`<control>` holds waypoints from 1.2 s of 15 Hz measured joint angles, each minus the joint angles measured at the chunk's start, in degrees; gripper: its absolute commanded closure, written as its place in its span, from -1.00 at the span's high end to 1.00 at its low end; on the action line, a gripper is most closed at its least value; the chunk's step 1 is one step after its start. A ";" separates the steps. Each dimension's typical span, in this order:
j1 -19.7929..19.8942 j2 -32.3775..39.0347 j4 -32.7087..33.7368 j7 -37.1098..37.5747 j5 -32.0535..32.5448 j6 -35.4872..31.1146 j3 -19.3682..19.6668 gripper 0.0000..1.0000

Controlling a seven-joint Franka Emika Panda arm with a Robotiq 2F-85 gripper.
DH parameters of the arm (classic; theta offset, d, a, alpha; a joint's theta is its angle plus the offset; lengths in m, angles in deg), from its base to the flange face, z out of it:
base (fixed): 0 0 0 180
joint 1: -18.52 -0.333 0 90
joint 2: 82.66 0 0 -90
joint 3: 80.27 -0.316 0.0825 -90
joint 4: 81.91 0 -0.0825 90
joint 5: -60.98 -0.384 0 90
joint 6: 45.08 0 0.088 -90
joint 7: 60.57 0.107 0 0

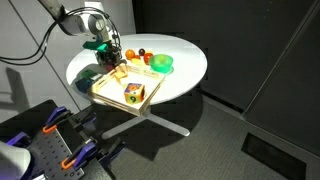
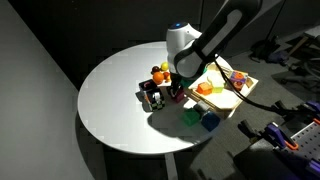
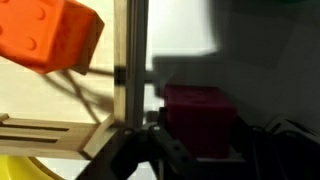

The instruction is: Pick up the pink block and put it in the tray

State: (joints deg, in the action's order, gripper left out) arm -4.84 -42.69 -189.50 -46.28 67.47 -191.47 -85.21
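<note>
— step in hand, as you read it?
— the grasp, i'd say. the small plain pink toy block (image 3: 198, 115) is not lifted. it sits on the round white table (image 1: 185, 55), just outside the raised rim of the shallow light-wood tray (image 3: 125, 60). the bright orange block (image 3: 45, 35) is on the tray side of that rim.
— and the robotiq gripper (image 3: 148, 142)?
— low over the table, near the rim. the wrist view is blurred, but the fingers seem parted, with the pink block between them.
— so none of the task is done.
— none that shows. the next move calls for closing the fingers fully on two opposite faces, then lifting.
— risk?
— the rim is close, so a finger could brush the wood as it closes. after the lift it's a short carry over that rim and a release onto bare tray floor.
</note>
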 measured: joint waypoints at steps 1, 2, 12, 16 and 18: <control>0.00 0.00 0.06 0.00 0.00 0.00 0.00 -0.41; -0.01 -0.03 0.10 0.00 0.00 0.00 0.00 -0.42; 0.53 -3.54 -0.02 -0.03 -0.05 6.36 0.98 -0.42; 2.26 -5.47 -0.44 -0.34 -0.45 7.25 -0.31 -0.42; 3.10 -6.16 -0.65 -0.41 -0.75 7.51 -0.81 -0.42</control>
State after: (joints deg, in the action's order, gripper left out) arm -1.74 -48.85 -190.14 -46.69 66.72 -183.96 -86.02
